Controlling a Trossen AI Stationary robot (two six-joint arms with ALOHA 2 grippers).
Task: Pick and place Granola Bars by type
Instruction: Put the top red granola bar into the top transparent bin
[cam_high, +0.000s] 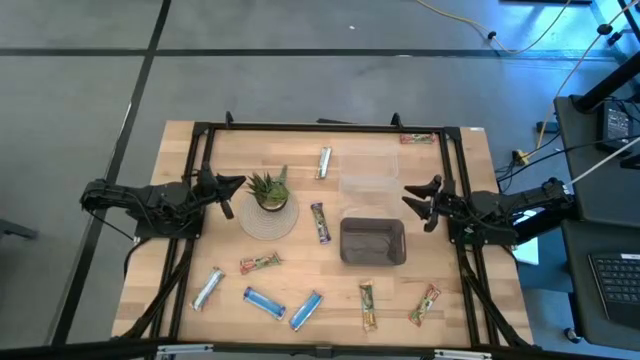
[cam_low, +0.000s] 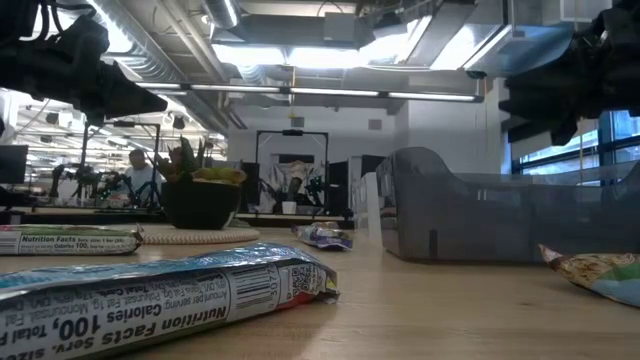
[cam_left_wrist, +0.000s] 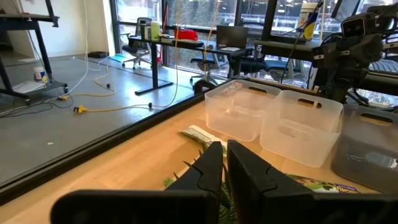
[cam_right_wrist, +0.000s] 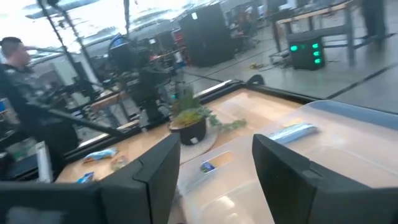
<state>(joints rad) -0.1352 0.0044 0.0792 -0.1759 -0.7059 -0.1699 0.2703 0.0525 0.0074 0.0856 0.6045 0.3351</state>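
Several wrapped granola bars lie flat on the wooden table. A silvery-white bar (cam_high: 323, 163) lies toward the far side and a purple bar (cam_high: 320, 222) in the middle. A green-tan bar (cam_high: 260, 263), a silvery bar (cam_high: 207, 288), two blue bars (cam_high: 264, 301) (cam_high: 306, 310) and two more green-tan bars (cam_high: 367, 305) (cam_high: 425, 305) lie along the near side. Another bar (cam_high: 417, 139) sits at the far right corner. My left gripper (cam_high: 236, 183) (cam_left_wrist: 225, 155) hovers shut beside the potted plant. My right gripper (cam_high: 415, 200) (cam_right_wrist: 214, 162) hovers open, right of the bins.
A potted plant (cam_high: 268, 190) stands on a round mat left of centre. Two clear bins (cam_high: 367, 170) sit on the far side and a grey bin (cam_high: 372, 241) stands nearer, right of centre. A dark frame (cam_high: 320, 128) runs around the table. People show in the room beyond.
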